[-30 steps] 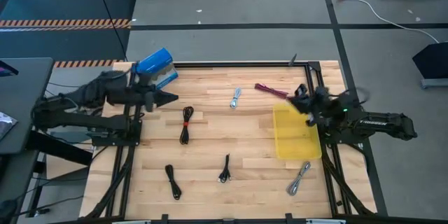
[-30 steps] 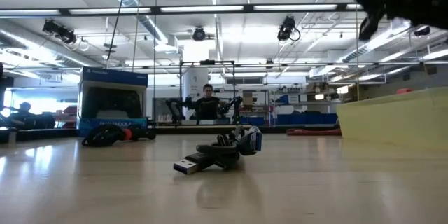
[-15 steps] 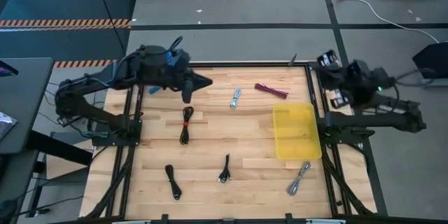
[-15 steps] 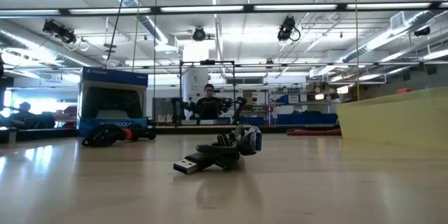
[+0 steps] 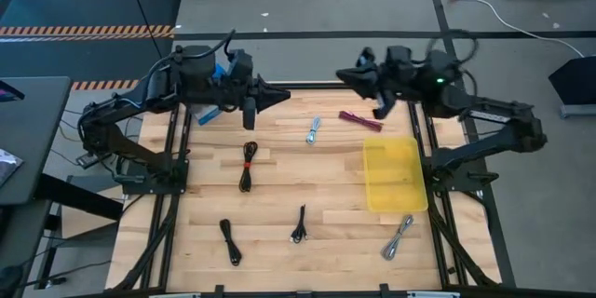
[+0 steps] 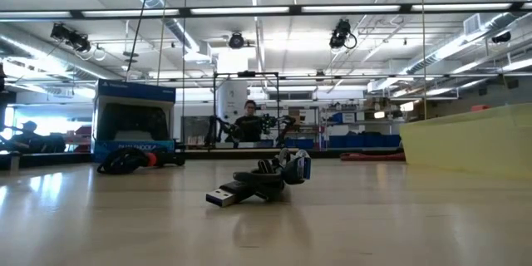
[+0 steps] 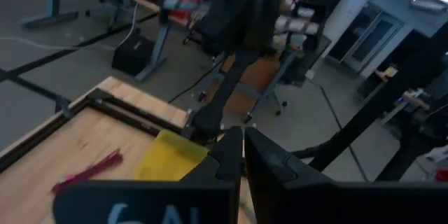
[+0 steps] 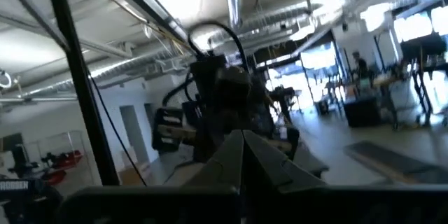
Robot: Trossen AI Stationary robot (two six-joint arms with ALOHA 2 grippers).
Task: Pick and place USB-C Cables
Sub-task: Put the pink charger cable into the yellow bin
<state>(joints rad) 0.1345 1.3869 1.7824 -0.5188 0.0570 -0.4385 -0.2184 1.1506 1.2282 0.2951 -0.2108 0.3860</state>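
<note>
With both the left claw (image 5: 279,94) and right claw (image 5: 343,75) hanging closed and empty, the cables (image 5: 247,165) are lying light and floppy, probably best pinched at the tied middle.

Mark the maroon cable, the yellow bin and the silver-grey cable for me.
maroon cable (image 5: 359,119): high view, middle of the bundle.
yellow bin (image 5: 395,203): high view, near rim.
silver-grey cable (image 5: 399,237): high view, middle of the bundle.

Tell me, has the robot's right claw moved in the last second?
Yes. The right gripper has swung from over the yellow tray to beyond the table's far edge, above the maroon cable.
</note>
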